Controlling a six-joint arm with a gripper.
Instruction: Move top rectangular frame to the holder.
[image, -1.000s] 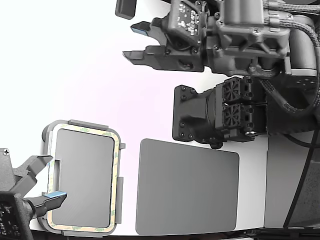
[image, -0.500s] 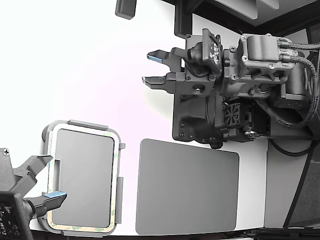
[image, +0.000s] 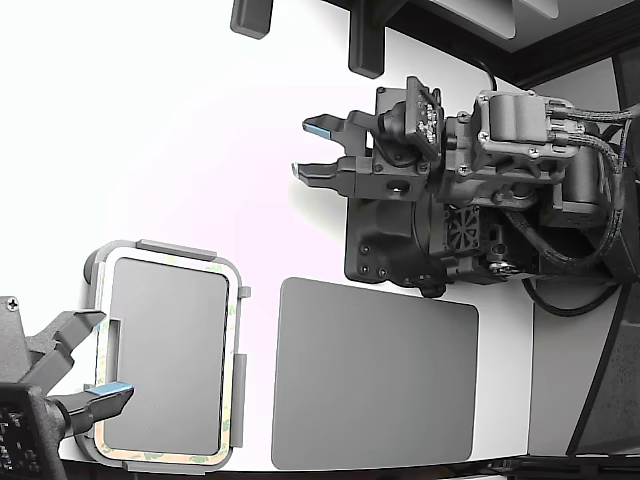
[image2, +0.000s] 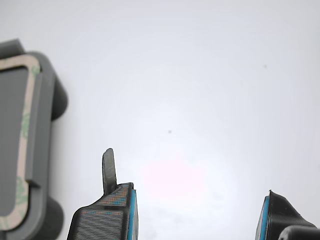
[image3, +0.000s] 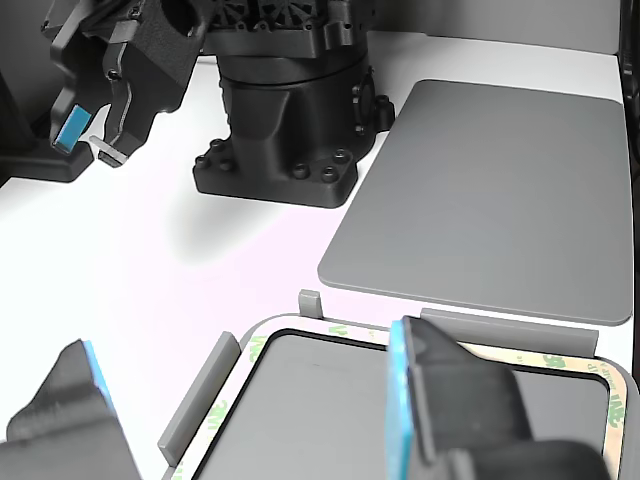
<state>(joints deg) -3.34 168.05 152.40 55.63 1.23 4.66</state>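
The tan frame with greenish patches (image: 237, 335) lies seated in the light grey holder (image: 176, 249) at the exterior view's lower left; its dark centre shows through. It also shows in the wrist view (image2: 23, 125) with the holder's corner (image2: 47, 110), and in the other view (image3: 480, 352). My gripper (image: 300, 148) is open and empty, up over bare white table, well apart from the holder. Its blue-padded fingers (image2: 122, 210) stand wide apart in the wrist view. It shows small at the back of the other view (image3: 88, 135).
A dark grey flat mat (image: 375, 375) lies beside the holder on the exterior view's right. A black arm base block (image: 385, 230) stands behind it. A second gripper (image: 95, 355) hangs open over the holder's edge; one of its fingers (image3: 440, 400) fills the other view's foreground.
My arm has swung down and to the exterior view's right, its gripper staying open and empty. The frame, the holder and the second gripper have not moved.
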